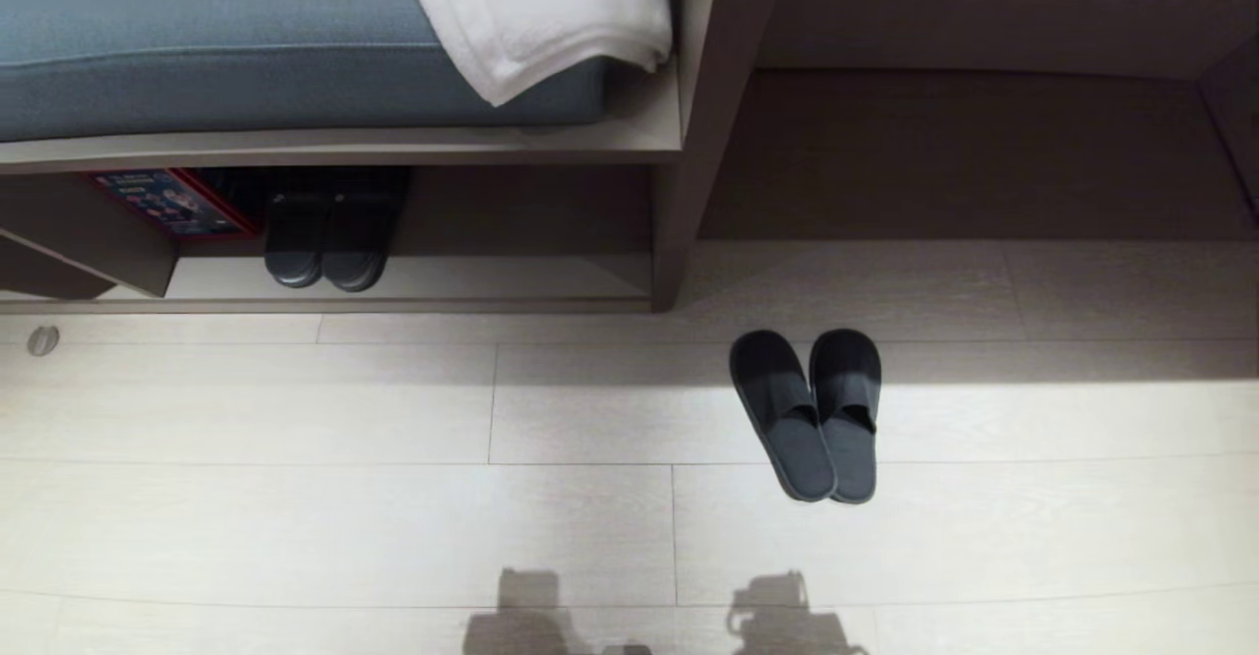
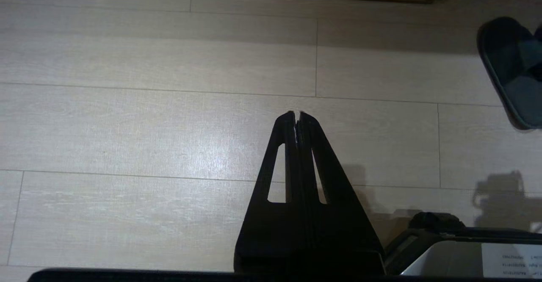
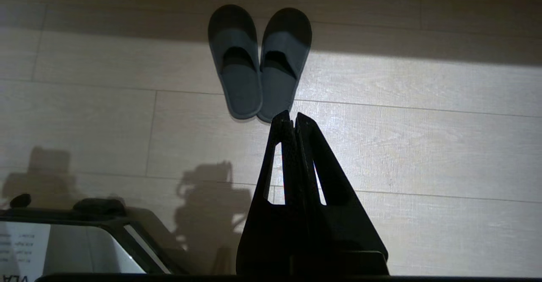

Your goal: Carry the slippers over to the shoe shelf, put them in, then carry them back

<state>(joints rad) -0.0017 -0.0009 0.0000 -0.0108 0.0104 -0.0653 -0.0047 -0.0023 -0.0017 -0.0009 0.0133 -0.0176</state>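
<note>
1. Both hands, left hand (image 2: 297,114) and right hand (image 3: 291,115), hang over the floor (image 1: 295,517), fingers closed, empty.
2. You've got two slippers (image 1: 811,409) side by side on the floor, outside the shoe shelf (image 1: 413,281).
3. One black sandal pair (image 1: 329,237) sits inside that shelf.

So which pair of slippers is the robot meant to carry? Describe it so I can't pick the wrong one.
Start at the shoe shelf under the blue-cushioned bench. On the pale plank floor to its right lies the pair of slippers, side by side. They are matte grey-blue fabric, out in the open; the shinier black sandals sit inside the shelf.
</note>
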